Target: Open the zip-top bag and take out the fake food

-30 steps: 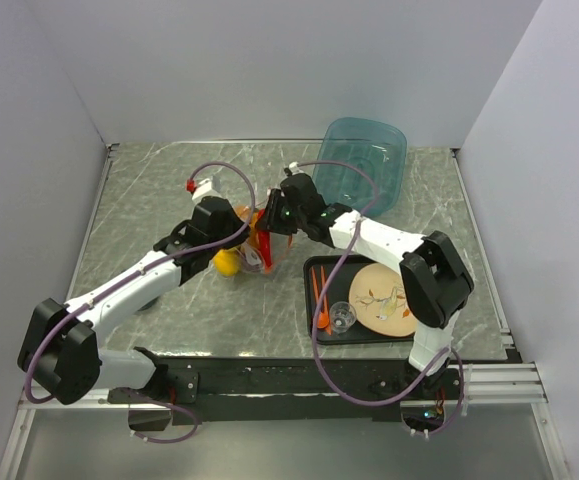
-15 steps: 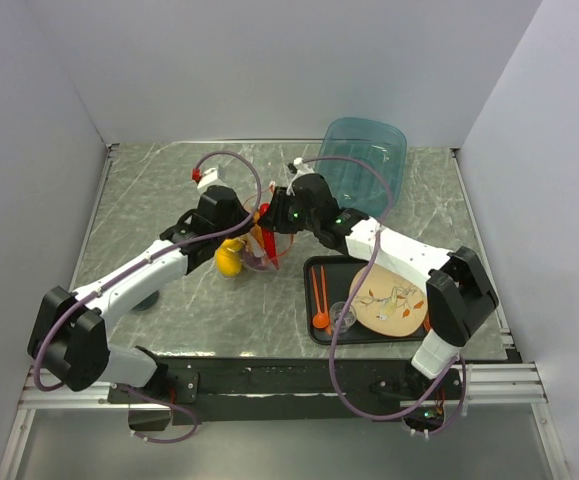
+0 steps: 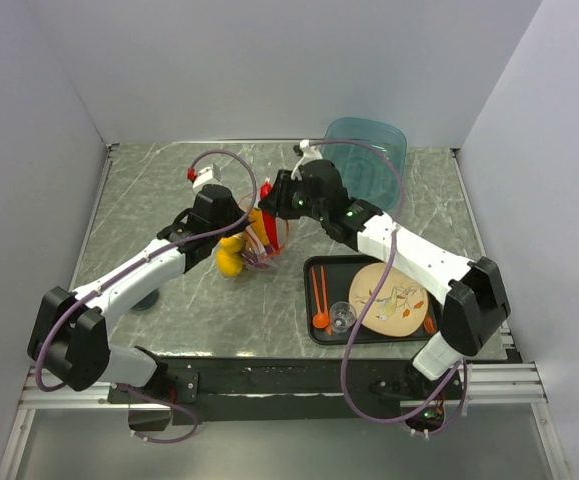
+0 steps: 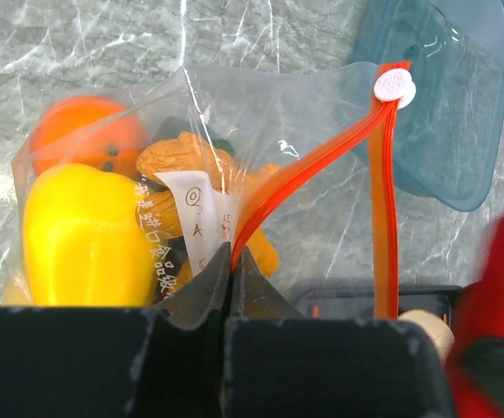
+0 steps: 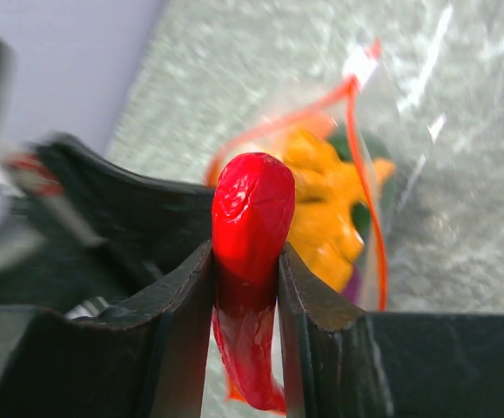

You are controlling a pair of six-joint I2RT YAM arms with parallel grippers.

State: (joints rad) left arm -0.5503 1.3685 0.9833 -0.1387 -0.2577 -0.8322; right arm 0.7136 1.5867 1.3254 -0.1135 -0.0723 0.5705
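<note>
well, r pincer [image 5: 245, 254] over bag [image 4: 308, 113] w/ pepper [image 5: 252, 205]

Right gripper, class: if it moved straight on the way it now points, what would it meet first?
Apart from the red pepper it grips, the right gripper would probably meet the zip-top bag first, at its open mouth. Depth is unclear; the left gripper lies close beside.

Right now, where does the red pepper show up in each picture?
Top: red pepper near the middle of the table, where the two arms meet.
Left wrist: a red blur at the lower right edge.
Right wrist: dead centre, held by the right end effector.
Shared landmark: the bag, right beside it.
</note>
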